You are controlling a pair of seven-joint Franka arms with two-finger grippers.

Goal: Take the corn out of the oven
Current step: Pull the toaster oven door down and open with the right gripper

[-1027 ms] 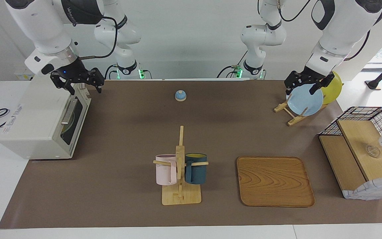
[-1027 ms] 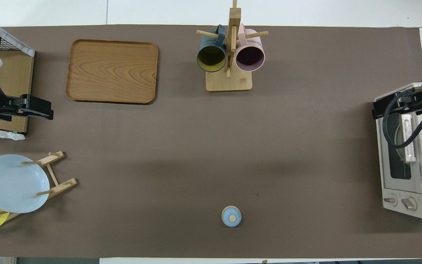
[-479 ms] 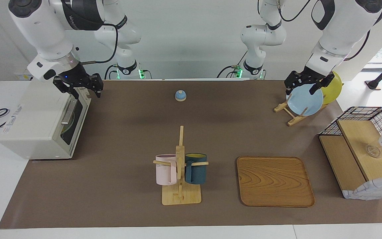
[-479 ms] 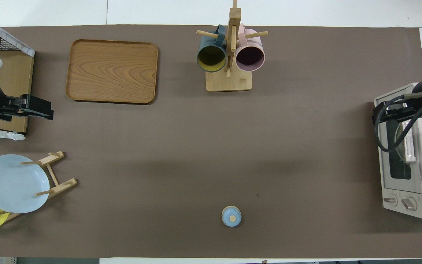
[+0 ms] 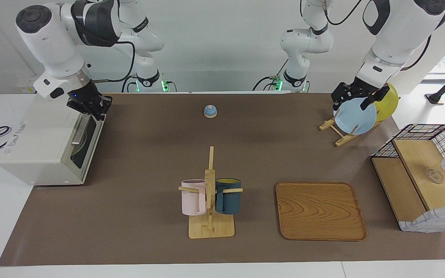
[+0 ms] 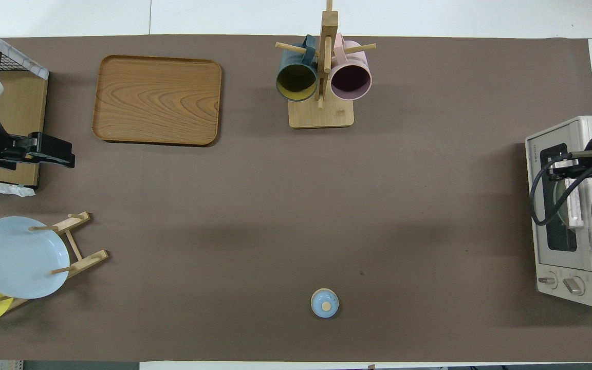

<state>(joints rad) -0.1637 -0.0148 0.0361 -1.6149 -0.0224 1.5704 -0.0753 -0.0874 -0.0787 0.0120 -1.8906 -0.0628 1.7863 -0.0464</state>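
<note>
The off-white oven stands at the right arm's end of the table with its dark glass door shut and its silver handle across the top of the door. It also shows in the overhead view. The corn is hidden; only a dim pale shape shows through the glass. My right gripper is shut and hangs just above the top edge of the door, at the handle end nearest the robots; it also shows in the overhead view. My left gripper is open and empty and waits raised over the plate rack.
A blue plate and a yellow plate stand in the wooden rack. A wire-and-wood basket shelf is at the left arm's end. A wooden tray, a mug stand with two mugs and a small blue lid lie mid-table.
My right gripper has turned at the wrist and moved in over the oven door's top edge. The left arm has not moved.
</note>
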